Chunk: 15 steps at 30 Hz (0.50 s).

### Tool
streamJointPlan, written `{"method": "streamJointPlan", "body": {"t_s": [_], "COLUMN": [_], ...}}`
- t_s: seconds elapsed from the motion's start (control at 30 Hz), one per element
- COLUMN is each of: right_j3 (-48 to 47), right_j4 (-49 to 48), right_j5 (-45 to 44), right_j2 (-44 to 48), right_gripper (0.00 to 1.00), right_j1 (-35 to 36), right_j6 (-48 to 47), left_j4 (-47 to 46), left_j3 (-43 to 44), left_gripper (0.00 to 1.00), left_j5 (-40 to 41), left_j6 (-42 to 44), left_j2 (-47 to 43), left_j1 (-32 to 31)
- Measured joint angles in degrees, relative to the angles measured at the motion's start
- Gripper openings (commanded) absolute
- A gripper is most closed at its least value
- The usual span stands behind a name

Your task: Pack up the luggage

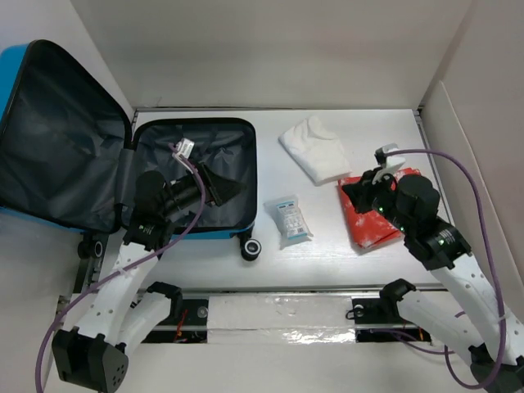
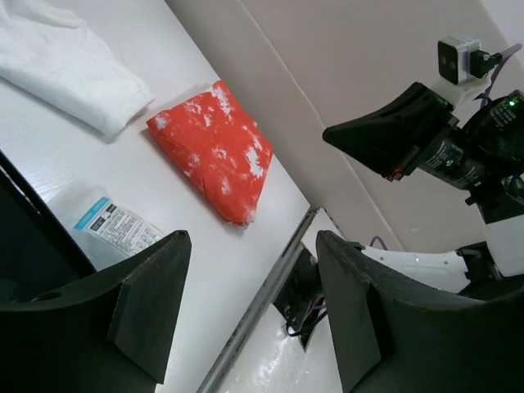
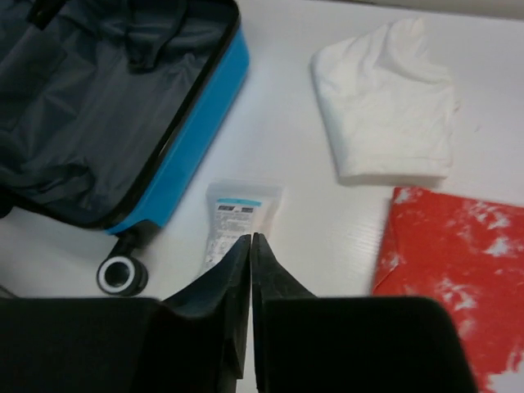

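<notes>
The bright blue luggage (image 1: 214, 231) lies open on the table's left, dark grey lining up, lid (image 1: 57, 139) leaning back; it also shows in the right wrist view (image 3: 192, 110). My left gripper (image 1: 232, 187) hangs open and empty over the luggage's lower half (image 2: 250, 307). My right gripper (image 1: 350, 190) is shut and empty above the red white-speckled packet (image 1: 378, 219), which also shows in the left wrist view (image 2: 214, 147) and right wrist view (image 3: 458, 270). A clear pouch with a printed label (image 1: 290, 219) lies between luggage and packet. A folded white cloth (image 1: 315, 147) lies behind it.
White walls enclose the table at the back and right. A luggage wheel (image 1: 251, 248) sticks out near the pouch. A metal rail (image 1: 270, 291) runs along the table's near edge, above the arm bases.
</notes>
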State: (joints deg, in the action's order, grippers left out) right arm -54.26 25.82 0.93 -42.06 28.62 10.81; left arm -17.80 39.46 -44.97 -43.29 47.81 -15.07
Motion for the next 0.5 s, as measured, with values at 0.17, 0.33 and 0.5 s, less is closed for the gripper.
{"method": "streamJointPlan", "body": {"t_s": [0.17, 0.33, 0.5], "right_j3": [4.2, 6.1, 7.5], "right_j4": [-1.7, -4.4, -9.1], "right_j5": [2.4, 0.1, -1.8], "right_j2": [-1.8, -7.0, -15.0], "right_gripper": [0.0, 0.79, 0.96], "right_j1": [4.1, 10.0, 12.0], "right_j6": [0.9, 2.5, 3.8], "left_j4": [8.3, 15.3, 17.2], "left_j3": [2.9, 8.0, 8.1], "left_gripper": [0.07, 0.0, 0.44], "left_j5": [1.1, 7.5, 12.3], "left_j6": [4.9, 11.6, 15.5], "left_j2": [-1.8, -9.3, -15.9], "left_j1": [1.0, 1.2, 1.2]}}
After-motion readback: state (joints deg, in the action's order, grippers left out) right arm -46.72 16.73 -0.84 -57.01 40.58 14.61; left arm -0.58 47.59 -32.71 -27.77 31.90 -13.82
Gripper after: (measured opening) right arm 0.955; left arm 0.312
